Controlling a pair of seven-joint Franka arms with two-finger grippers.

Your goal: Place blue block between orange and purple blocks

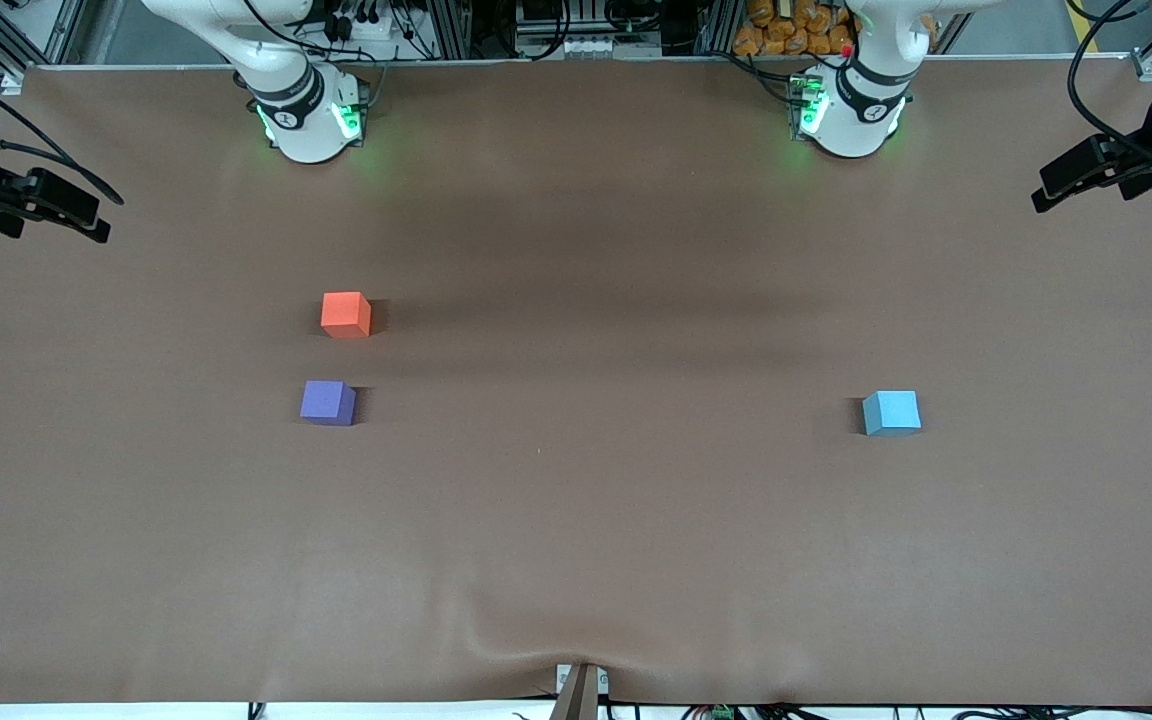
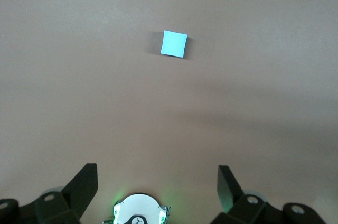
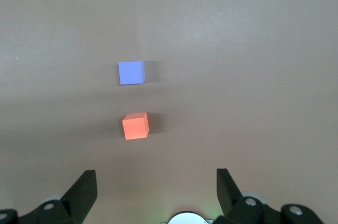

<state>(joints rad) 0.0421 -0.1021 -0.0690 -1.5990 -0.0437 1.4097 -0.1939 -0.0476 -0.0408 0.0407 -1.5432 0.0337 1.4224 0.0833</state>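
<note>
The blue block [image 1: 891,412] sits alone on the brown table toward the left arm's end; it also shows in the left wrist view [image 2: 174,43]. The orange block [image 1: 346,314] and the purple block [image 1: 327,402] sit toward the right arm's end with a small gap between them, the purple one nearer the front camera. Both show in the right wrist view, orange [image 3: 135,126] and purple [image 3: 131,72]. My left gripper [image 2: 157,176] is open and empty, high over the table near its own base. My right gripper [image 3: 156,177] is open and empty, high over the table near its base.
The right arm's base [image 1: 311,115] and the left arm's base [image 1: 851,105] stand at the table's back edge. My black grippers hang over each end of the table [image 1: 36,200] [image 1: 1116,165]. The brown cover wrinkles near a bracket [image 1: 579,690] at the front edge.
</note>
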